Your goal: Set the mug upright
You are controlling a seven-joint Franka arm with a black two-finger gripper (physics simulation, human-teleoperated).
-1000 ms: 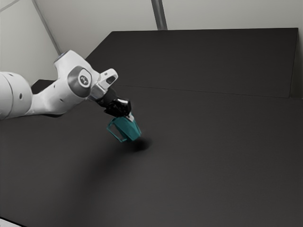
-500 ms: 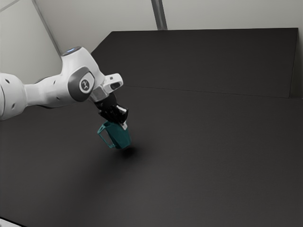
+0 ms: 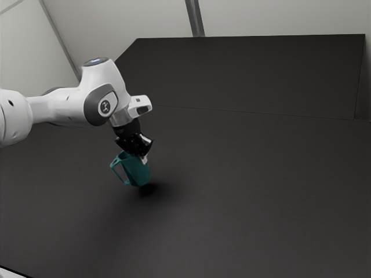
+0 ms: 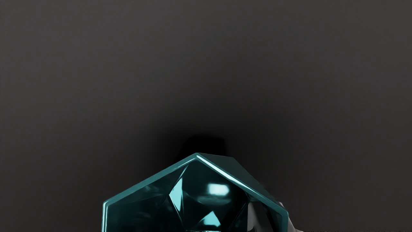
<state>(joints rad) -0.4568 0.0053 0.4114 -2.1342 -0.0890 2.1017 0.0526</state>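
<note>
1. Steadily, the teal mug [image 3: 137,171] turns closer to upright on its way across the dark tabletop [image 3: 261,185], its lean plainly milder than a second ago, when its base swung well out toward the exterior view's right

2. The robot arm [image 3: 58,110] brings its load toward the exterior view's left and nearer the camera, the hand now pointing more steeply down than in the earlier pictures

3. The gripper [image 3: 141,158] is clamped on the mug's wall near the rim [image 4: 238,181]; in the wrist view one finger [image 4: 257,217] stands inside the cup and the other [image 4: 291,220] shows just outside, with the wall pinched between them

4. The mug's mouth faces up toward the hand, and its handle [image 3: 118,175] points to the exterior view's left, as it has throughout the last second

5. A dark shadow [image 3: 149,190] lies beside the base, which sits low over the tabletop; whether the two touch cannot be told

6. For the task, the turn appears to be going the right way, though a slight lean remains; the mug likely needs a little more righting and a flat seat under its base before release, as letting go while it leans could leave it rocking or tip it over
</note>
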